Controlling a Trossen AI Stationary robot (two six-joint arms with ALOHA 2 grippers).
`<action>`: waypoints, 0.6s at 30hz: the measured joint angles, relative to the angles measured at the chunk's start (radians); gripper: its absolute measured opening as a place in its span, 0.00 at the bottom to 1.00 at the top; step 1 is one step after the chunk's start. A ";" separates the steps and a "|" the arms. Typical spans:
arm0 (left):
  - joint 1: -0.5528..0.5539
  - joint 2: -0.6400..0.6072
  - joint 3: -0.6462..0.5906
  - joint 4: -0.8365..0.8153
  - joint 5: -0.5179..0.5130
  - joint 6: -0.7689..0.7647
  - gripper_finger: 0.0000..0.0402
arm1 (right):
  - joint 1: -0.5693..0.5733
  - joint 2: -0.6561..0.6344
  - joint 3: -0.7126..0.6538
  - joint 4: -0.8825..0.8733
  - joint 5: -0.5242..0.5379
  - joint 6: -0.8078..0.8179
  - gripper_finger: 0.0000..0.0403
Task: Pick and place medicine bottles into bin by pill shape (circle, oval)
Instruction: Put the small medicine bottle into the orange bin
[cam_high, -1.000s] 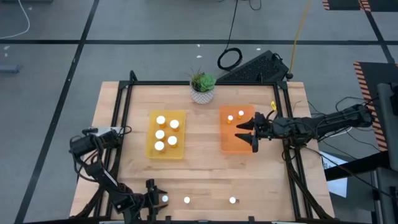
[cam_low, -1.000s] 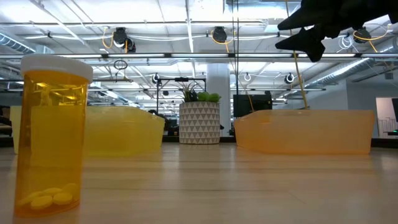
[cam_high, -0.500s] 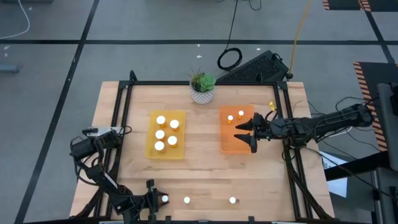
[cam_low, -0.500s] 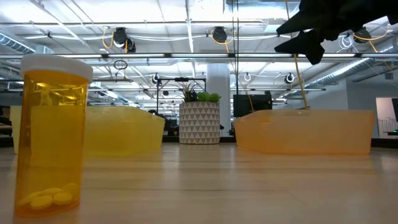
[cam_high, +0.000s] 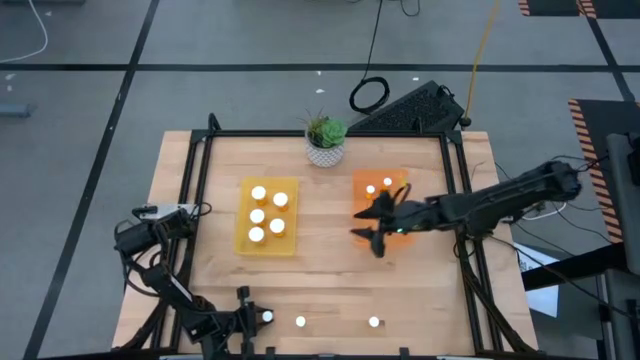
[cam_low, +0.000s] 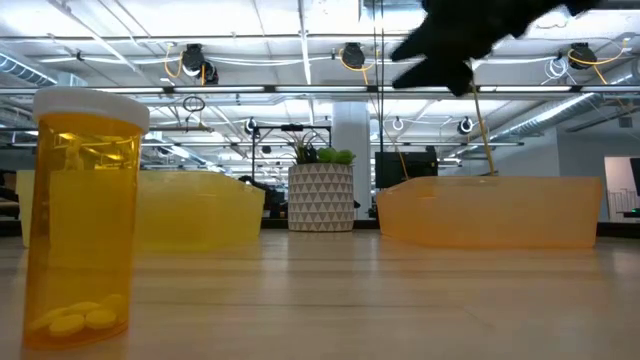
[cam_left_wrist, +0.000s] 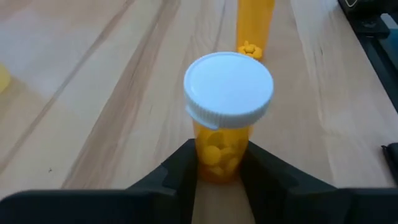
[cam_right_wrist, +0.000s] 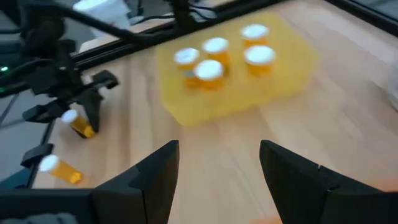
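My left gripper (cam_high: 248, 318) is at the table's near left, shut on a medicine bottle (cam_left_wrist: 227, 106) with a white cap and an orange body. Two more bottles (cam_high: 300, 321) (cam_high: 374, 321) stand on the near edge. One of them looms large in the low view (cam_low: 84, 215), upright on its base. The yellow bin (cam_high: 290, 240) holds several bottles and the orange bin (cam_high: 362, 236) holds two (cam_high: 371, 189). My right gripper (cam_high: 368, 225) hangs open and empty above the orange bin's left edge, high over the table (cam_low: 440, 55). My left gripper pinches the bottle's orange body (cam_left_wrist: 219, 160) between its two fingers (cam_left_wrist: 184, 169), below the white cap. The fingers come slanting down from the table's left. The bottle is upright, cap on top; the fingers hide its base, so whether it rests on the table cannot be told.
A white potted plant (cam_high: 325, 140) stands at the table's far edge between the bins. A black frame rail (cam_high: 200, 180) runs around the tabletop. Bare wood (cam_high: 325, 275) lies between the bins and the near row of bottles.
My right gripper has gone toward the table's left edge and a little nearer, from over the orange bin's middle to over its left edge, staying open and high.
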 joint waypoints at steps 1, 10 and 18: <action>0.002 -0.001 0.000 0.001 0.000 0.002 0.29 | 0.012 0.046 0.045 0.001 0.000 -0.019 0.54; 0.030 -0.078 -0.002 -0.032 0.001 0.069 0.29 | 0.127 0.423 0.437 -0.018 -0.056 -0.186 0.54; 0.079 -0.130 -0.001 -0.037 0.023 0.163 0.29 | 0.166 0.686 0.677 -0.050 -0.197 -0.257 0.54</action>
